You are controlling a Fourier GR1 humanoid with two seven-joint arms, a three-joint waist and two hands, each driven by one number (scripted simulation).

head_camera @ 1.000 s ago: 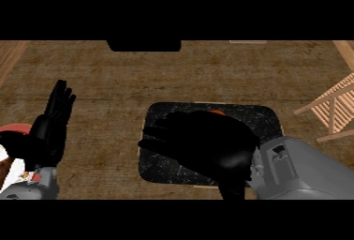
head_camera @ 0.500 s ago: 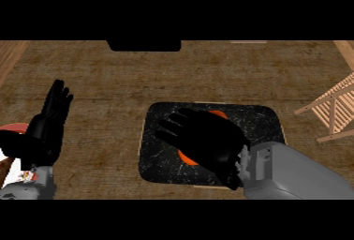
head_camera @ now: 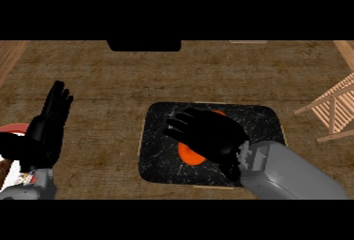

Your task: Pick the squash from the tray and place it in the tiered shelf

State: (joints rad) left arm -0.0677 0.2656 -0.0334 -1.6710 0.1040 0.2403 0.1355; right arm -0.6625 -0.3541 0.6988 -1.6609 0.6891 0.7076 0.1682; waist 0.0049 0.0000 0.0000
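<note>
Right hand over orange squash on black tray, fingers spread, nothing gripped, likely positioning to grasp; shelf far right; left hand resting open, left edge

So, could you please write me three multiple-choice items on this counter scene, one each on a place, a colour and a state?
1. Where does the tiered shelf show?
A. at the view's right edge
B. at the view's left edge
C. on the tray

2. What colour is the squash?
A. green
B. orange
C. white

3. What is the right hand doing?
A. resting off the counter
B. touching the shelf
C. spread over the squash on the black tray

Answers: 1 A, its wooden slats stand at the right edge, apart from the tray. 2 B, orange shows at the hand's edges. 3 C, the hand covers most of the squash above the tray; the left hand rests open at the view's left.
</note>
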